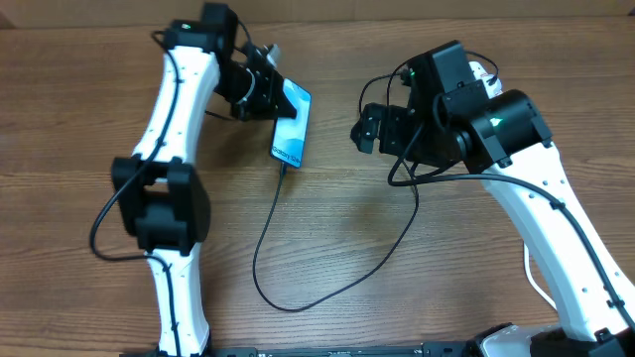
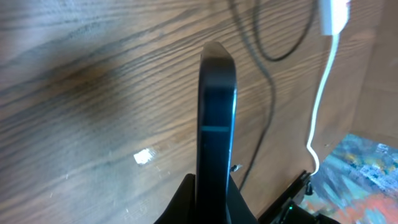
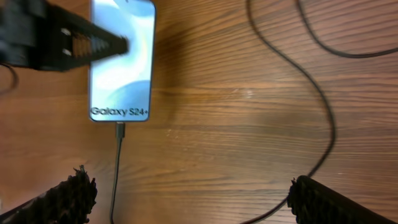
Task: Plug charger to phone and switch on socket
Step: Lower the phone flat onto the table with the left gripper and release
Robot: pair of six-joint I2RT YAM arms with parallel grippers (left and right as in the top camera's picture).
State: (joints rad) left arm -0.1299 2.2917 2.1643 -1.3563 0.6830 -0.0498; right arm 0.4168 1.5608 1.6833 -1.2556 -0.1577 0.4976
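Gripping the phone (image 1: 294, 121) by its upper end, the left gripper (image 1: 278, 97) is clenched on it. The left wrist cam shows the phone edge-on, rising from between the two fingers (image 2: 180, 205) w/ the wood table (image 1: 79, 119) behind it. The phone sits left of centre, screen lit blue-cyan, its lower end pointing nearly straight down in the overhead view. The right wrist cam reads "Galaxy S24+" along the screen's bottom edge, w/ one left finger lying across the screen's upper part.

On the charger (image 1: 260, 253), the small black connector (image 3: 120, 130) is seated in the port at the phone's bottom edge. From there the thin black cable runs down the table, loops round near the front edge, then climbs right & up to the right arm (image 1: 536, 198), where it passes out of sight. Plug end not visible.

The right gripper (image 1: 363, 129) is released, jaws spread wide, holding nothing. In its own cam the two fingertips (image 3: 74, 196) sit at the bottom corners w/ bare wood between them. It hangs right of the phone, apart from it.

Of the socket (image 2: 333, 15), only a white block shows, at the top-right edge of the left wrist view, w/ the thick white cord (image 2: 320, 106) trailing down from it. In the overhead view it's mostly hidden behind the right arm. Switch not visible, so can't tell on/off.
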